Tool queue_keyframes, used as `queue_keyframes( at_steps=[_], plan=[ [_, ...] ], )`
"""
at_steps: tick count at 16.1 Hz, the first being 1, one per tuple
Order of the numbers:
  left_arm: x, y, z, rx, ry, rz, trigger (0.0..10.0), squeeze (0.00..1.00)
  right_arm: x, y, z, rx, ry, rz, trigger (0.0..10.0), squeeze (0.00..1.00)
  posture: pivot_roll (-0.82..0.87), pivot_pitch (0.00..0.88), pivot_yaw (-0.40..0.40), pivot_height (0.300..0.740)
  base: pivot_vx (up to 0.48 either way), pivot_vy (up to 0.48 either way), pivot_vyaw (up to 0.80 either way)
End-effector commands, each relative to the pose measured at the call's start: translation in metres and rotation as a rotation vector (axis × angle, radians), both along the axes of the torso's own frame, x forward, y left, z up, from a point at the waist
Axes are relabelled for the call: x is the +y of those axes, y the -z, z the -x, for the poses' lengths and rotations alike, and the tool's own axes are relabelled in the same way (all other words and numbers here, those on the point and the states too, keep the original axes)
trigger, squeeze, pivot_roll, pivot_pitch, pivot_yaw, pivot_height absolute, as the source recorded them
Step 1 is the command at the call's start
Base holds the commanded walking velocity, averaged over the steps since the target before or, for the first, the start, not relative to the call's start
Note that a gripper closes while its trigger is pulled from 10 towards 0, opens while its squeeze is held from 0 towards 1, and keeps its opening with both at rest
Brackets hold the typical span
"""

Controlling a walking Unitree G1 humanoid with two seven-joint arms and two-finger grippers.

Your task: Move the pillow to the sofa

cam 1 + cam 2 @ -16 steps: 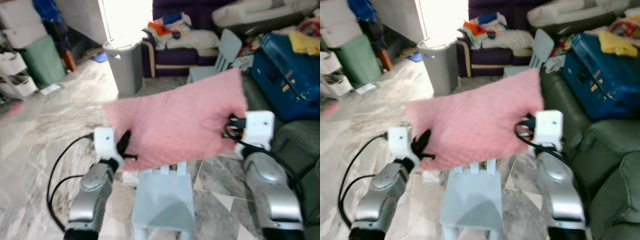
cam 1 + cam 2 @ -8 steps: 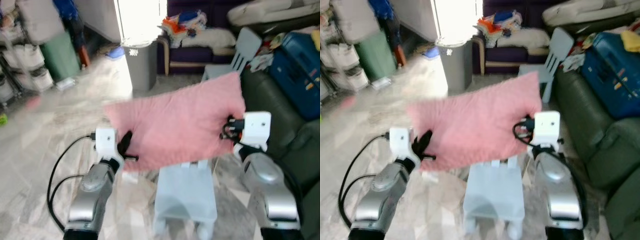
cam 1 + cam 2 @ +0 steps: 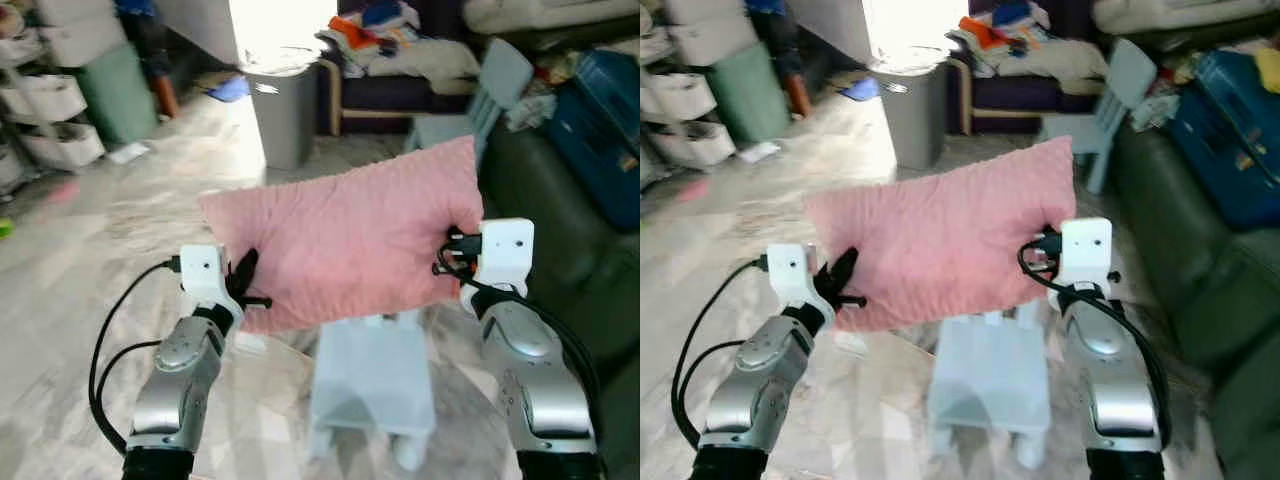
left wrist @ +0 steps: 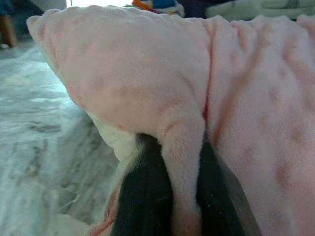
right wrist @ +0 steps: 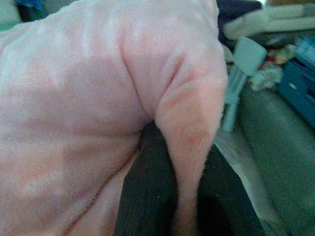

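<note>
The dark green sofa (image 3: 560,190) now sits further toward the frame edge than a second ago; the camera has swung, so the carry is under way, delivery pending. The pink pillow (image 3: 345,240) hangs in the air left of the sofa, above a pale blue chair (image 3: 372,375). The left gripper (image 3: 248,288) pinches its left edge; the right gripper (image 3: 447,258) clamps its right edge.

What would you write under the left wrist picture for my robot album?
Two black fingers of the left gripper pinch a fold of the fluffy pink pillow above the marble floor.
</note>
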State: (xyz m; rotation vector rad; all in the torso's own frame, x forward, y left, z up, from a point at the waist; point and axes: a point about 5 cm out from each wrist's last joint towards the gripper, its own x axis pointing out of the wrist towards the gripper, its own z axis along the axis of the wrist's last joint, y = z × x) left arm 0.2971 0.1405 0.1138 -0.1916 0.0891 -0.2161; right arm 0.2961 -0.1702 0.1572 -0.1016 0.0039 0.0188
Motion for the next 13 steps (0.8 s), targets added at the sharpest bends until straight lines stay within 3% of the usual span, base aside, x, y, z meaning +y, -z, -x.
queue_keyframes(
  at_steps=[1,5,8,13],
  plan=[
    [0.000,-0.004,-0.003,-0.012,0.011,0.008,10.0,0.00,0.001,-0.007,0.000,-0.024,0.003,0.002,10.0,0.00,-0.09,0.000,0.038,0.740,0.000,0.000,-0.80],
    [0.004,-0.006,-0.004,-0.027,0.009,-0.001,10.0,0.00,0.000,-0.007,0.000,-0.024,0.005,0.011,10.0,0.00,-0.09,0.000,0.036,0.740,0.000,0.000,-0.80],
    [0.000,-0.010,-0.004,-0.037,0.068,0.046,10.0,0.00,-0.001,-0.007,0.001,-0.019,0.007,0.017,10.0,0.00,-0.09,0.000,0.036,0.740,0.000,0.000,-0.80],
    [-0.013,-0.009,0.000,-0.059,0.144,-0.002,10.0,0.00,-0.002,-0.007,0.001,-0.016,0.007,0.017,10.0,0.00,-0.09,0.000,0.033,0.740,0.000,0.000,-0.80]
  ],
)
